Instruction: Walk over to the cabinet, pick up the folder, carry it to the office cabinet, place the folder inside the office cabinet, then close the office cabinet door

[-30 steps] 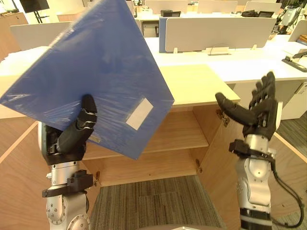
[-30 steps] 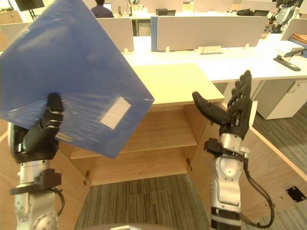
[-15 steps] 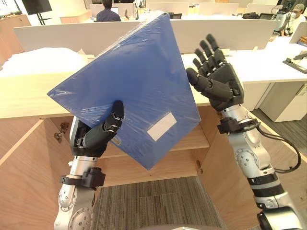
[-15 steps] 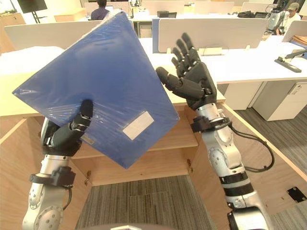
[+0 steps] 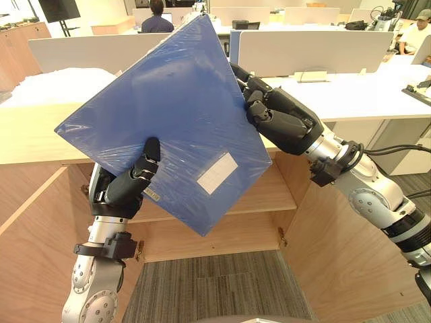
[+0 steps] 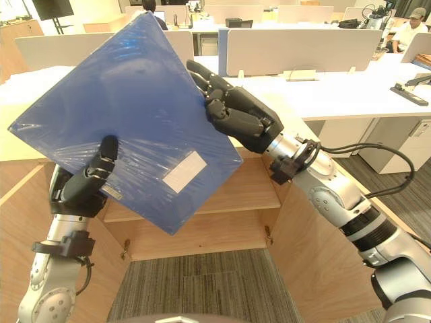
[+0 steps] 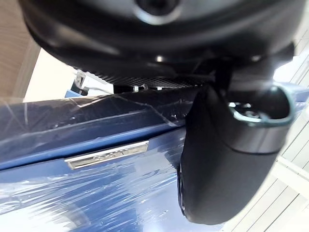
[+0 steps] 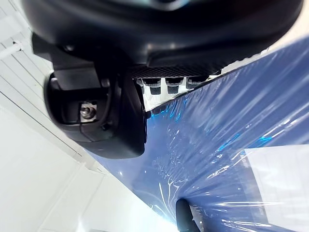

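We see left hand [image 5: 124, 188] clamped on blue folder [image 5: 175, 114] at lower edge, thumb across front. Folder tilted, mostly above left hand. Right hand [image 5: 286, 124] against folder's opposite edge; its grip we cannot tell. Open office cabinet [image 5: 229, 232] below both hands.

The right hand [image 6: 252, 124] has swung in; its fingers [image 6: 202, 74] are now at the folder's right edge

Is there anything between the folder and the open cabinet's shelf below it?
Nothing visible. The folder, in the left hand with the right hand at its edge, hangs before the cabinet, whose doors are open; the visible shelf is bare.
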Controlling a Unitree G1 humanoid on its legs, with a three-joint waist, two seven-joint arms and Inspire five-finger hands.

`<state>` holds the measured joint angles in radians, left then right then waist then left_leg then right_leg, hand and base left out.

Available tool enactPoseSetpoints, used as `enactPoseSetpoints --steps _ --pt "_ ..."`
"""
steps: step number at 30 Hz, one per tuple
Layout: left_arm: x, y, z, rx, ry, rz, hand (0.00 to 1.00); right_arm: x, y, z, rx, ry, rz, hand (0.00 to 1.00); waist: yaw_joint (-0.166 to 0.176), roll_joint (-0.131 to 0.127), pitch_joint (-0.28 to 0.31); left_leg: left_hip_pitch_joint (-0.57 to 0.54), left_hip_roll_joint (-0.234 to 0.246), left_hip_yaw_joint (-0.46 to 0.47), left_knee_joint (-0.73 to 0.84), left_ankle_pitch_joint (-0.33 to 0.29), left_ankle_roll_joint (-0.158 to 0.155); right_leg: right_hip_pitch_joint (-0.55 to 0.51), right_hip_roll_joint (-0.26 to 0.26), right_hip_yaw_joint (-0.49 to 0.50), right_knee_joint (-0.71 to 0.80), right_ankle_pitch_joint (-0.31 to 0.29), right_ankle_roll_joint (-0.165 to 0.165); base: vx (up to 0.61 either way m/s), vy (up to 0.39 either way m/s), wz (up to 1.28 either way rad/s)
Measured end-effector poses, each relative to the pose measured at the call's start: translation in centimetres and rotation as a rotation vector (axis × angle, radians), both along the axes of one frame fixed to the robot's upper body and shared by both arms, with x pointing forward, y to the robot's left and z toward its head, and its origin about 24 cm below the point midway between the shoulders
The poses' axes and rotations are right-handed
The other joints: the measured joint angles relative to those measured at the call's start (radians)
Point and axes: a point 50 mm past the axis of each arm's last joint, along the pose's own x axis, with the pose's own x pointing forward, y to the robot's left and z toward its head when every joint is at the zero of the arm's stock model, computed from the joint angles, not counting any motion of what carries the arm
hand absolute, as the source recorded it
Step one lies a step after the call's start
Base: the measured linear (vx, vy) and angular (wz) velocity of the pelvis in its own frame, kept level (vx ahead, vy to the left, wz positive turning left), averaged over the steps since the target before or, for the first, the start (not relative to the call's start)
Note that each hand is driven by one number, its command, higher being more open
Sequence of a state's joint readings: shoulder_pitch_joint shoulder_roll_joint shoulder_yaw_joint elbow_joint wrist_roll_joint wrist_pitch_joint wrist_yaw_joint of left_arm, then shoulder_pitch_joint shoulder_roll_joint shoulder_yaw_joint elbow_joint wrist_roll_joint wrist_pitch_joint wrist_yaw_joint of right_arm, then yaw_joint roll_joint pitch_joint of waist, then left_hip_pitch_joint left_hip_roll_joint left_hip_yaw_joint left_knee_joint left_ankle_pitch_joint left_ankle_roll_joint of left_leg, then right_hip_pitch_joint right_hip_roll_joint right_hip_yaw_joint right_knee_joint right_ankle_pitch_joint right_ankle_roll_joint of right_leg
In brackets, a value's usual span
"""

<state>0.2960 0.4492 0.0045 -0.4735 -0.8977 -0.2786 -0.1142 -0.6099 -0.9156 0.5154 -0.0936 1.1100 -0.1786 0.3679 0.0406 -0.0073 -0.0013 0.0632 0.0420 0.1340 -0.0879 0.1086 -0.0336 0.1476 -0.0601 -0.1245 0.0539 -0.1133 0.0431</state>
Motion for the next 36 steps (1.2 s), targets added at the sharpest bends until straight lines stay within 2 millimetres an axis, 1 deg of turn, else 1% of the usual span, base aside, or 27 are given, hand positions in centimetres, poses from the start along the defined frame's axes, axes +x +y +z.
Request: enactPoseSetpoints --steps 4,7,12,16,22,29,33,36 --pt "0.0 0.1 -0.1 0.005 0.001 0.002 0.0 0.0 0.0 0.0 0.001 0.001 0.001 1.0 0.0 0.006 -0.01 -0.007 0.0 0.0 0.0 0.003 0.0 -0.008 0.0 0.0 0.004 0.0 0.0 0.0 0.0 0.0" --pt "0.1 0.1 -0.6 0.009 0.023 0.004 0.0 0.1 -0.1 -0.8 0.02 0.039 -0.003 1.0 0.005 0.01 -0.015 -0.007 0.001 0.0 0.0 0.005 0.0 -0.01 0.0 0.0 0.008 0.0 0.0 0.0 0.0 0.0" --pt "0.5 0.3 -2.2 0.048 0.095 0.015 0.0 0.9 -0.2 -3.5 0.063 0.172 -0.034 1.0 0.007 0.014 -0.019 -0.015 0.003 0.003 -0.004 0.013 0.004 -0.029 0.001 0.004 0.022 0.0 0.0 -0.03 0.001 -0.02" --pt "0.6 0.6 -2.7 0.091 0.122 0.026 0.0 1.1 0.0 -4.5 0.078 0.223 -0.042 1.0 0.008 0.013 -0.019 -0.014 0.002 0.004 -0.004 0.015 0.006 -0.029 0.0 0.005 0.025 0.0 0.0 -0.02 0.003 0.0" --pt "1.1 0.8 -3.1 0.131 0.124 0.03 0.0 1.4 0.3 -4.7 0.126 0.234 -0.045 1.0 0.011 0.013 -0.019 -0.014 0.002 0.002 -0.004 0.017 0.006 -0.029 0.0 0.004 0.025 0.001 0.001 0.0 0.0 0.0" --pt "1.4 0.1 -4.3 0.126 0.163 0.009 0.0 2.4 1.0 -4.9 0.292 0.294 -0.059 1.0 0.011 0.012 -0.02 -0.019 0.002 0.004 -0.001 0.019 0.007 -0.035 0.001 0.007 0.025 0.006 0.002 0.0 0.0 0.0" --pt "1.5 -0.4 -5.3 0.142 0.195 -0.013 0.0 3.1 1.3 -4.2 0.359 0.288 -0.073 1.0 0.011 0.012 -0.02 -0.025 0.003 0.008 0.0 0.021 0.008 -0.039 0.001 0.012 0.019 0.014 0.003 -0.02 0.005 -0.04" --pt "1.5 -0.8 -6.3 0.182 0.239 -0.04 0.0 3.5 1.4 -3.3 0.419 0.263 -0.085 1.0 0.01 0.013 -0.019 -0.025 0.003 0.013 0.0 0.022 0.009 -0.041 0.001 0.016 0.017 0.018 0.004 -0.03 0.009 -0.04"
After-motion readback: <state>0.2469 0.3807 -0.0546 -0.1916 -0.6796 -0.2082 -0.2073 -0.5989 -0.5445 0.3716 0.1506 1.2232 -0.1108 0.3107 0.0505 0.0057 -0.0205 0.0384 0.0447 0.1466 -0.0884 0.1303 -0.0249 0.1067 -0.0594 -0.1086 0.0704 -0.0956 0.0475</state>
